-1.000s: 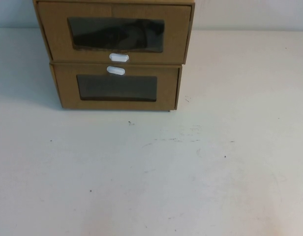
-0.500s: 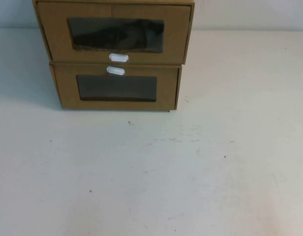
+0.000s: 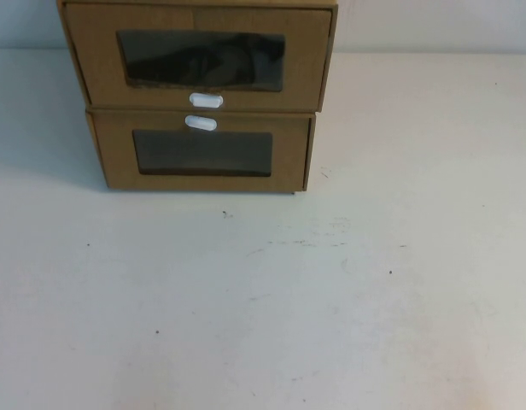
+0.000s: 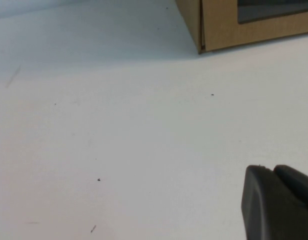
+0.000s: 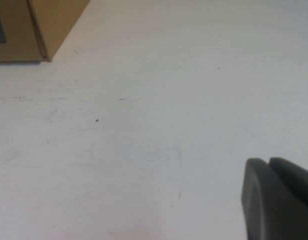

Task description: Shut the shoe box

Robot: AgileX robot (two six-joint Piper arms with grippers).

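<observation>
The shoe box [image 3: 92, 60] is the upper of two stacked brown cardboard boxes at the back of the table, left of centre. It has a wide clear window [image 3: 201, 60] and a white oval tab [image 3: 206, 100] below it. Neither gripper shows in the high view. My left gripper [image 4: 272, 169] is shut and empty over bare table, well short of the boxes. My right gripper [image 5: 268, 161] is shut and empty over bare table, off to the boxes' right.
The twin box [image 3: 289, 154], white tab [image 3: 201, 123] above its window, lies under the shoe box on the white table [image 3: 331, 299]. Its lower corners show in the left wrist view [image 4: 219, 30] and the right wrist view [image 5: 54, 20].
</observation>
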